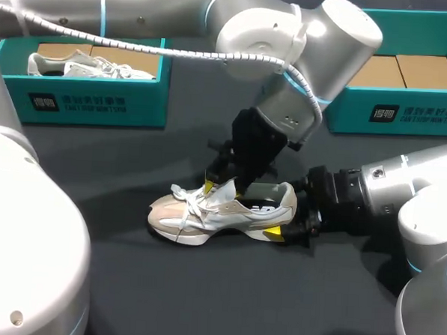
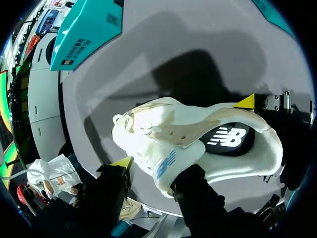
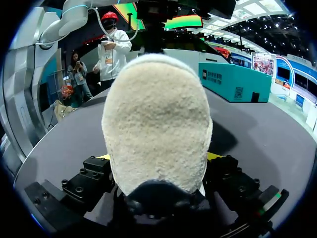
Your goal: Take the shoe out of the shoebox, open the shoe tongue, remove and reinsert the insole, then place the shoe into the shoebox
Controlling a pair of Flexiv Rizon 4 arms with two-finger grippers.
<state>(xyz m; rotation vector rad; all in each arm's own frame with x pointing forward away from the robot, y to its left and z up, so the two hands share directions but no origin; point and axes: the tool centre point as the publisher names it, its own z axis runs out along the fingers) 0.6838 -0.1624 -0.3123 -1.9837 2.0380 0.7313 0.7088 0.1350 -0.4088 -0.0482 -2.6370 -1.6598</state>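
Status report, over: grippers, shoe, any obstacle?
Right gripper: jaws shut on shoe heel. Left gripper at its opening. Shoe upright on table. Nothing blocks it.

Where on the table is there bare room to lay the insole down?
The widest bare patch is the table between the shoe and the near edge. A second lies between the shoe and the left box. It is crowded at the shoe itself, where the left gripper and right gripper meet, and behind it under the left arm.

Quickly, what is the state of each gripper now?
Left gripper: at the shoe, partly open; whether it is moving cannot be told.
Right gripper: closed on the shoe's heel.
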